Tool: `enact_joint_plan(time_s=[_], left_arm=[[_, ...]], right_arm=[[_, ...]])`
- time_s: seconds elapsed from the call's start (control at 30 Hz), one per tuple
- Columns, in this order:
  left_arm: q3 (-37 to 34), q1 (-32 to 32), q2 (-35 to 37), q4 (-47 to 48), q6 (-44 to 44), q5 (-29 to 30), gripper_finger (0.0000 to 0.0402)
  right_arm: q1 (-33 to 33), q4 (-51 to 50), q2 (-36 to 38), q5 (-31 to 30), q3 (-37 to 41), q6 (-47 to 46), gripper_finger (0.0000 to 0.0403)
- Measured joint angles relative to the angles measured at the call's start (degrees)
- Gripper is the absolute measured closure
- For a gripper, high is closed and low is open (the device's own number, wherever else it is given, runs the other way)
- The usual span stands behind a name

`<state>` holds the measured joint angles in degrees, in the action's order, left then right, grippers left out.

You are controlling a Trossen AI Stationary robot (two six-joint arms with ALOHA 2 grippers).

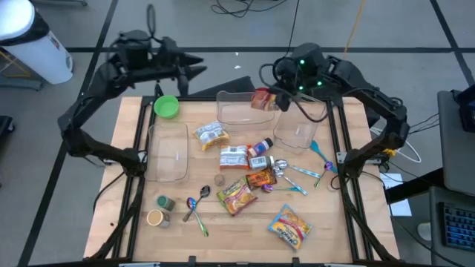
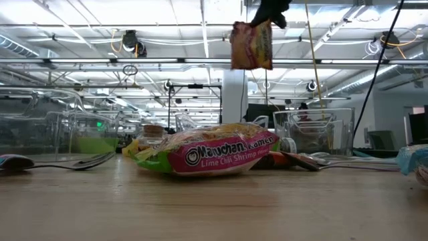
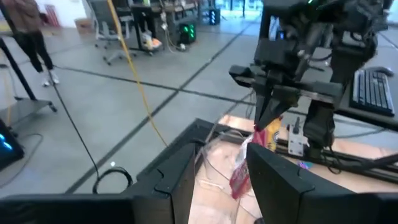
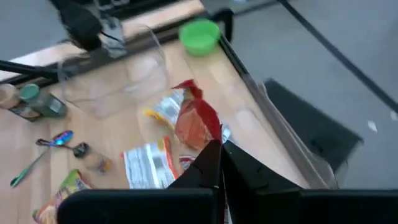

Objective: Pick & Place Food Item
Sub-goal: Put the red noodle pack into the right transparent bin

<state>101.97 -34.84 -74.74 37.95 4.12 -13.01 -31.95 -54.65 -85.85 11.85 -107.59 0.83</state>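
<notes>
A red and orange food packet hangs high over the table's far middle. It is above the rim of a clear rectangular container, and my right gripper is shut on it. My left gripper stands open beyond the table's far edge, left of the packet. It points toward the packet with nothing between its fingers. In the left wrist view the packet shows farther off, under the other arm's gripper. My right gripper pinches the packet's upper edge near one corner between its two shut fingers. The fingers slant down from the table's far right. The packet hangs below them, lifted clear of the table and of the container.
Two more clear containers stand at the left and at the right, and a green bowl sits at the far left. Several noodle packets, small jars and spoons lie over the middle and near side.
</notes>
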Motion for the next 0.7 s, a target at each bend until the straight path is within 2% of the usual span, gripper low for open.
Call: enact_joint_plan(time_s=[0.2,0.43,0.57,0.7], left_arm=[[0.0,-2.12,2.85,4.16,1.38,-0.49,0.0247],[-0.01,-3.73,3.65,12.91,3.89,-2.94,0.0247],[-2.31,-3.74,3.69,14.69,4.19,-5.26,0.0247],[-7.61,-3.71,3.65,13.69,2.61,-12.73,0.0247]], right_arm=[[-3.72,-3.4,1.75,-4.34,0.0,-0.1,0.0403],[-5.58,-6.65,2.49,-6.42,0.6,-1.76,0.0403],[-5.61,-5.77,4.32,-10.3,5.7,-3.67,0.0403],[-5.93,0.45,7.79,-11.76,14.12,-5.64,0.0403]])
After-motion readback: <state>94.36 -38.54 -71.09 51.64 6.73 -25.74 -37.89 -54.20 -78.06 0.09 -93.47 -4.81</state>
